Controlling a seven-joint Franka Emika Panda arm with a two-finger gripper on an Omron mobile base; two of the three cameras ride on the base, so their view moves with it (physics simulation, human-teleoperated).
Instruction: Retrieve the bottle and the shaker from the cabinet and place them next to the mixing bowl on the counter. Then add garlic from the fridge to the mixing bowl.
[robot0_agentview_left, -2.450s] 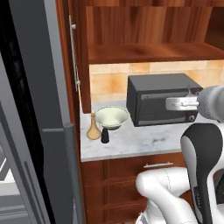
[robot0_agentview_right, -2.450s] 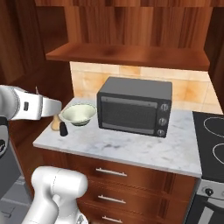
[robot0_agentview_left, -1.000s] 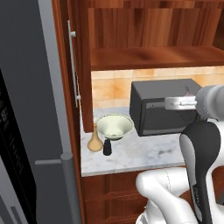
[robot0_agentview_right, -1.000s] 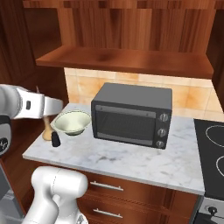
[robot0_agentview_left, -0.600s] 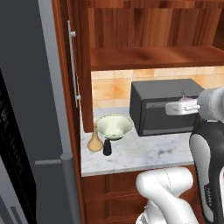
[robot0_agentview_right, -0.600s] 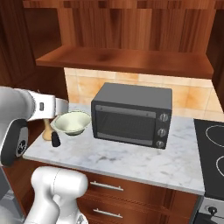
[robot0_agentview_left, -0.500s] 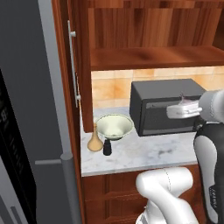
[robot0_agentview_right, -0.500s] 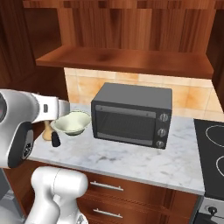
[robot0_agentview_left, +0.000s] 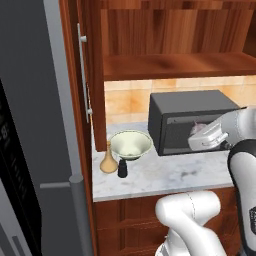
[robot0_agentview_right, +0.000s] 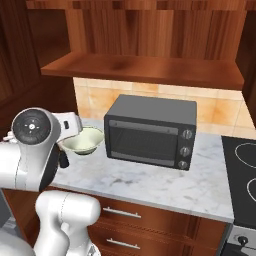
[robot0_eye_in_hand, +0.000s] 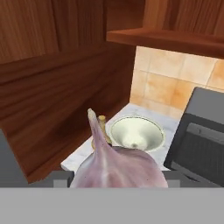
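At the counter's (robot0_agentview_left: 165, 175) left end the bottle (robot0_agentview_left: 108, 161), shaker (robot0_agentview_left: 122, 169) and mixing bowl (robot0_agentview_left: 131, 144) cluster; the gripper (robot0_agentview_left: 197, 131) clasps the garlic (robot0_eye_in_hand: 117, 164); no writing readable.

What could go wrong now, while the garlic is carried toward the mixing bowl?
1. The bottle and shaker stand right beside the mixing bowl; a low approach might knock them over.
2. The garlic sits in the end effector, away from the bowl; released early, it would land on the counter.
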